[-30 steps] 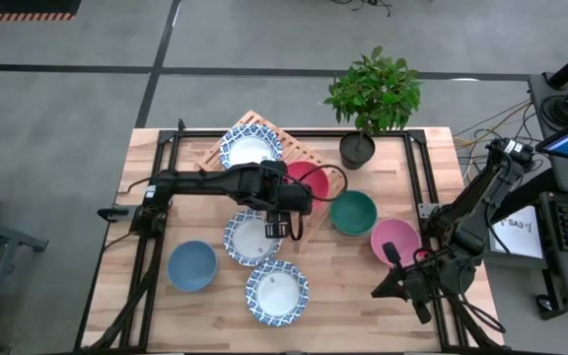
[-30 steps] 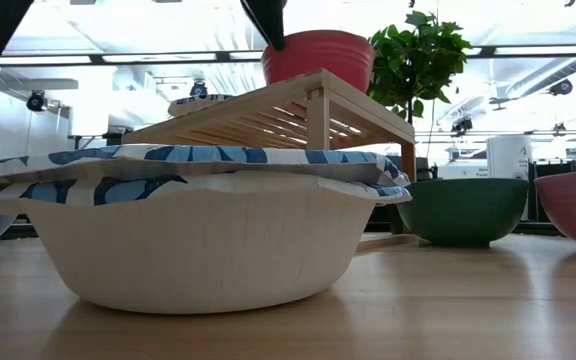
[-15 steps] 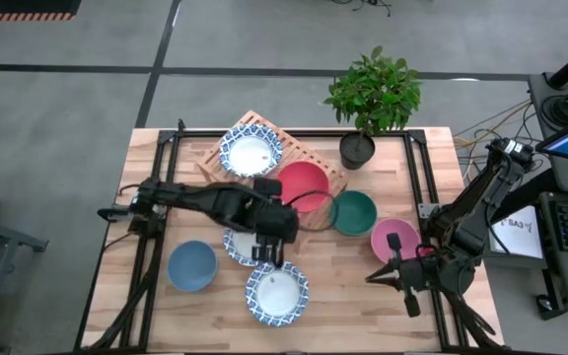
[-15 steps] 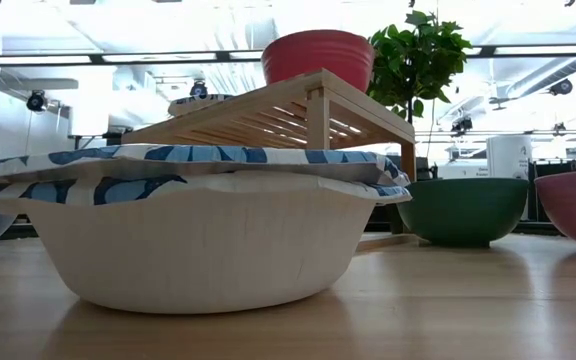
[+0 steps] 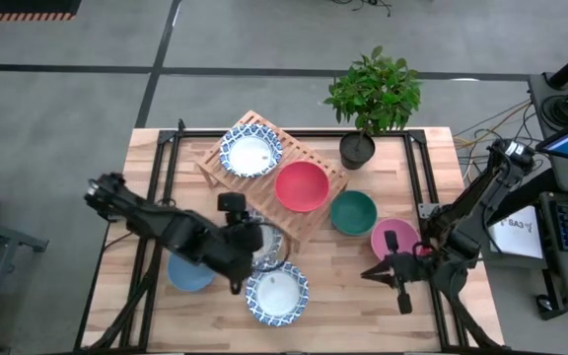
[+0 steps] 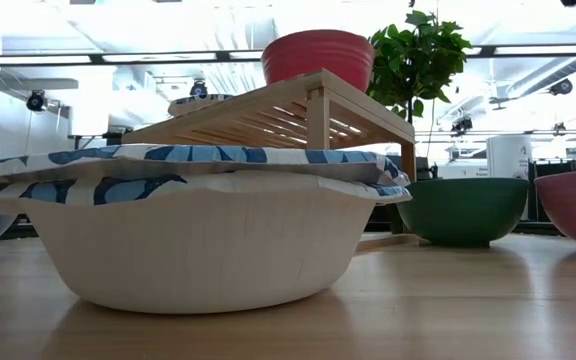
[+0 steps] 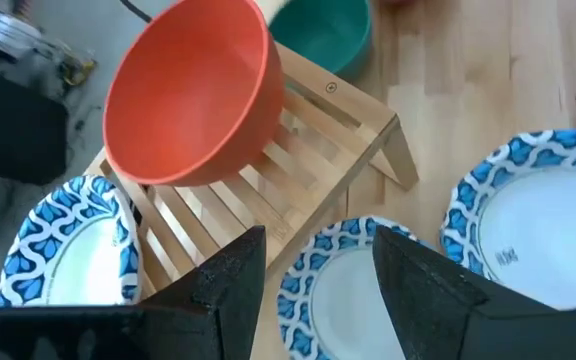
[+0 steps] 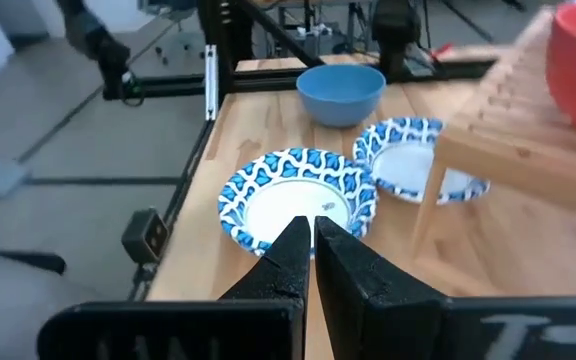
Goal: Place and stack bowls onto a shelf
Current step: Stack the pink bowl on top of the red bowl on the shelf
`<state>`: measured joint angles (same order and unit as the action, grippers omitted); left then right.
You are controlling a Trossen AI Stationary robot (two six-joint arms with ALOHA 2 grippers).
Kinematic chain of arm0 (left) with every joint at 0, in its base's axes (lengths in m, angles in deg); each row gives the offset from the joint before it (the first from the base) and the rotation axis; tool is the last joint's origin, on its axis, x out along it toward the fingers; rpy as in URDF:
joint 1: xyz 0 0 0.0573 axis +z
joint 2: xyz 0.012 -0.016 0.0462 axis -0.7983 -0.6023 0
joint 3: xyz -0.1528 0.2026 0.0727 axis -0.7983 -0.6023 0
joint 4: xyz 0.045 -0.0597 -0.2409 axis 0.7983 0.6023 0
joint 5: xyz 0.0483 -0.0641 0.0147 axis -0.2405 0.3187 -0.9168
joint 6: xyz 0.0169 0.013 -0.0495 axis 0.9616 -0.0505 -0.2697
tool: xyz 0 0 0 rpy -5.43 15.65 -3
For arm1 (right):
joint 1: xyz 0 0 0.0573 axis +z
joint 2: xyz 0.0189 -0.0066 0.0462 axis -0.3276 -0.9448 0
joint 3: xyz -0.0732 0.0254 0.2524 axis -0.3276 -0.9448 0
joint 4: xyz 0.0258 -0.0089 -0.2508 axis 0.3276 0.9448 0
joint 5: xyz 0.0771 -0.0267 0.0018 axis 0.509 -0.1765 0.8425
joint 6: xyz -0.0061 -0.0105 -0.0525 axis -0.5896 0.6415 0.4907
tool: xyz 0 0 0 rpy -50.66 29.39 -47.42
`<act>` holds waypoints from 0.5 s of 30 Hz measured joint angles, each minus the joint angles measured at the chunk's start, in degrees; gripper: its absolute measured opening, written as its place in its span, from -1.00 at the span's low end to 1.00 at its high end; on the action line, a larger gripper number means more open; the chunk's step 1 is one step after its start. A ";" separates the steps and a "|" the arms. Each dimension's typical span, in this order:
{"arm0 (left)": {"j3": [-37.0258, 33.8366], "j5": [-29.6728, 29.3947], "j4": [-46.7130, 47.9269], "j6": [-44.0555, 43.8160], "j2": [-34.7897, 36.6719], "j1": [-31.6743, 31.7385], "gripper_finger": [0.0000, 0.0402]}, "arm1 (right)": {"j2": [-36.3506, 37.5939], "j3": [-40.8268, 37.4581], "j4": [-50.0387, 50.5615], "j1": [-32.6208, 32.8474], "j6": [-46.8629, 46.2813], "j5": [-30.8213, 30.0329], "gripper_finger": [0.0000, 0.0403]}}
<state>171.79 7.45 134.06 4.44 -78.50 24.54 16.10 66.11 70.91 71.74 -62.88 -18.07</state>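
The wooden shelf [image 5: 294,158] stands slantwise at the table's far middle. On it rest a white-and-blue bowl [image 5: 250,153] and the red bowl [image 5: 302,186], both upright on their bases. The green [image 5: 352,212], pink [image 5: 394,240] and blue [image 5: 187,271] bowls sit on the table, along with two more white-and-blue bowls [image 5: 277,294] [image 5: 276,248]. My left gripper [image 5: 252,245] [image 7: 318,250] hovers open over the middle white-and-blue bowl [image 7: 348,290]. My right gripper [image 5: 383,274] [image 8: 313,235] is shut and touches nothing, near the pink bowl.
A potted plant [image 5: 357,150] stands at the shelf's far right end. Black frame rails [image 5: 422,177] run along the table's left and right sides. Bare wood lies along the near edge [image 5: 343,316]. In the low view the nearest white-and-blue bowl [image 6: 198,230] fills the foreground.
My left gripper has come away from the red bowl's rim and drawn back toward the table's near-left, ending over the middle white-and-blue bowl. The red bowl stays upright on the shelf. My right gripper has shifted slightly toward the table's left.
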 joint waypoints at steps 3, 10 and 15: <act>-9.56 -4.25 -7.32 -1.66 4.85 -1.35 -0.16 | 0.04 0.00 1.63 -1.11 -8.95 0.15 -0.96; -26.92 -9.24 -19.93 -4.46 13.03 -1.88 -0.16 | 0.02 0.53 17.55 -5.87 -36.39 8.05 -0.96; -34.60 -13.91 -23.08 -6.45 16.60 -1.88 -0.16 | 0.02 2.01 36.87 -11.23 -55.87 18.89 -0.96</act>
<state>137.19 -6.46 110.98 -2.01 -61.90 22.66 16.12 68.12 107.78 60.51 -118.75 0.82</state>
